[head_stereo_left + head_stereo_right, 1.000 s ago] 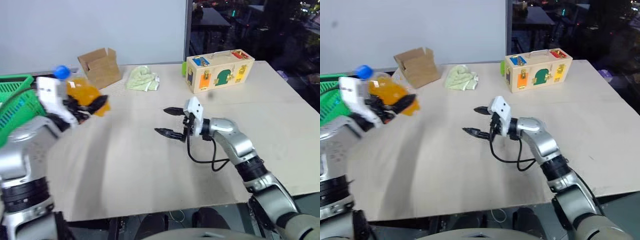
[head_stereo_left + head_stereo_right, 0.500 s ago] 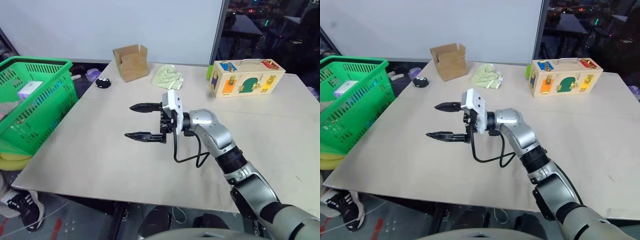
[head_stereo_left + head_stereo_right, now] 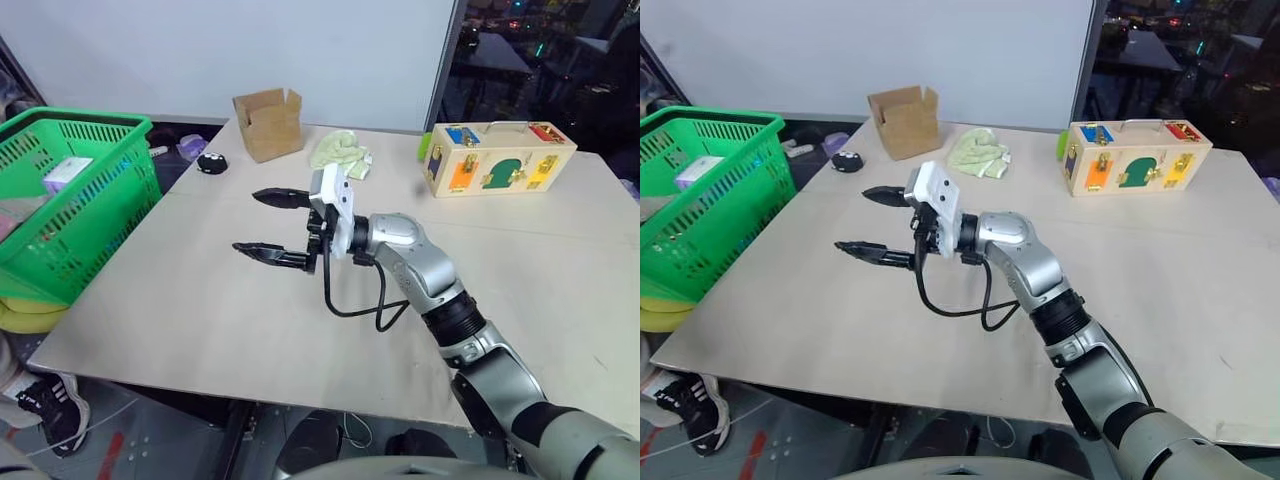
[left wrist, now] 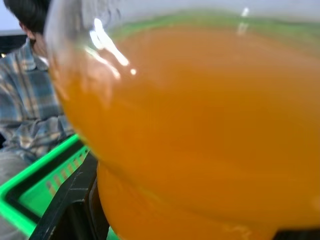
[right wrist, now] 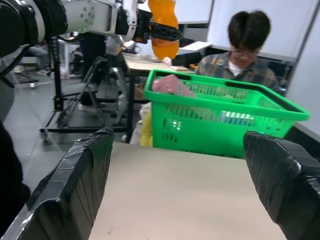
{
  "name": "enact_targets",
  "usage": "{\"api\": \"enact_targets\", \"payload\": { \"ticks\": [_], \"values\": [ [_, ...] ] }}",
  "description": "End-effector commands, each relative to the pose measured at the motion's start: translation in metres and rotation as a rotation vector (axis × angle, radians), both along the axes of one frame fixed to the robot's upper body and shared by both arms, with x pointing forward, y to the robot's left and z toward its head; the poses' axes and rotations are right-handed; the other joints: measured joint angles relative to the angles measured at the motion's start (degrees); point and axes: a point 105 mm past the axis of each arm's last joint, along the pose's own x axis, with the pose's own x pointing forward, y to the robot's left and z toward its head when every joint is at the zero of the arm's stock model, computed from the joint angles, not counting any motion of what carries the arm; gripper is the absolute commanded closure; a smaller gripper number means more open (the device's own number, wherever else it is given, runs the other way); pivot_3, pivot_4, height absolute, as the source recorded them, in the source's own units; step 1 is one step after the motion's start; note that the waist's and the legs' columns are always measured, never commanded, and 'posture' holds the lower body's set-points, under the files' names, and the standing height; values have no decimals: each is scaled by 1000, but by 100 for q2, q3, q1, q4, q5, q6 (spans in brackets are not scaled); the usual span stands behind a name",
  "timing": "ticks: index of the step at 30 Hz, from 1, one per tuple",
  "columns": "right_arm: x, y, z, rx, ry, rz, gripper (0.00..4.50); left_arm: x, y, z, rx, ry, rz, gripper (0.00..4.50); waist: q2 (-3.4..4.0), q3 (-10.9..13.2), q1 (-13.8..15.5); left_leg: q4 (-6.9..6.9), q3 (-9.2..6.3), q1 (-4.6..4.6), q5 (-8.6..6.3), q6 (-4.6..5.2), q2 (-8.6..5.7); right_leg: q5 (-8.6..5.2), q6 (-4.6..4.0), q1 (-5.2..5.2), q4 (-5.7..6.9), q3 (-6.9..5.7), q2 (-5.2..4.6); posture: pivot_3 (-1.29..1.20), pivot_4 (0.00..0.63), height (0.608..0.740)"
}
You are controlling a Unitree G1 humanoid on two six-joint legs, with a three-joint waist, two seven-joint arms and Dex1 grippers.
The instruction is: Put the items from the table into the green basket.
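The orange-drink bottle (image 4: 200,130) fills most of the left wrist view.

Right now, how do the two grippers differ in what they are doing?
The left gripper is shut on the orange-drink bottle, held in the air above the green basket; the right gripper holds nothing. The right gripper hangs over the bare table with its jaws wide apart, while the left is off to the table's side. Both have black fingers.

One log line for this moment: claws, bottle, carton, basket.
left claw: shut on bottle, above basket | right claw: open, empty, over table | carton: on table
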Motion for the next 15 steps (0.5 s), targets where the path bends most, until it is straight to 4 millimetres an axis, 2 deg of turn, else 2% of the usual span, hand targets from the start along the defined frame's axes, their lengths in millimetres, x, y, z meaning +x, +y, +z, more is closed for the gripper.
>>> {"api": "enact_targets", "payload": {
  "ticks": [1, 5, 8, 9, 10, 12, 15],
  "values": [
    [-2, -2, 26, 80, -42, -24, 109, -7, 2, 33, 83, -88, 44, 1377, -2, 1, -21, 0, 0, -1, 0, 0, 2, 0, 0, 0, 1, -1, 2, 291, 0, 740],
    [-2, -1, 29, 94, -43, -33, 109, -3, 6, 31, 87, -94, 116, 1377, -2, 1, -101, 0, 1, 1, 0, 0, 4, -1, 2, 1, 2, 1, 4, 288, 0, 740],
    [-3, 0, 29, 99, -43, -33, 109, -9, 16, 25, 96, -93, 216, 1377, -3, 1, -150, 0, 3, 3, 1, 1, 4, -1, 3, 1, 3, 3, 3, 285, 0, 740],
    [-4, 0, 29, 100, -43, -33, 109, -13, 20, 24, 114, -89, 256, 370, -3, 0, -163, 0, 3, 3, 1, 1, 4, 0, 3, 1, 4, 4, 3, 281, 0, 740],
    [-5, 1, 29, 99, -44, -32, 109, -19, 26, 23, 125, -89, 316, 70, -3, 0, -188, 0, 3, 3, 1, 1, 5, 1, 1, 1, 3, 4, 5, 274, 0, 740],
    [-5, 0, 28, 97, -45, -36, 109, -28, 33, 19, 139, -87, 388, 70, -4, 0, -229, 0, 4, 4, 0, 1, 7, 2, 0, 0, 6, 8, 5, 267, 0, 740],
    [-4, -3, 27, 95, -40, -49, 109, -27, 33, 12, 140, -82, 374, 70, -3, 0, -278, -2, 7, 6, 0, 1, 7, 2, 0, -1, 7, 12, 1, 268, 0, 740]
  ]
}}
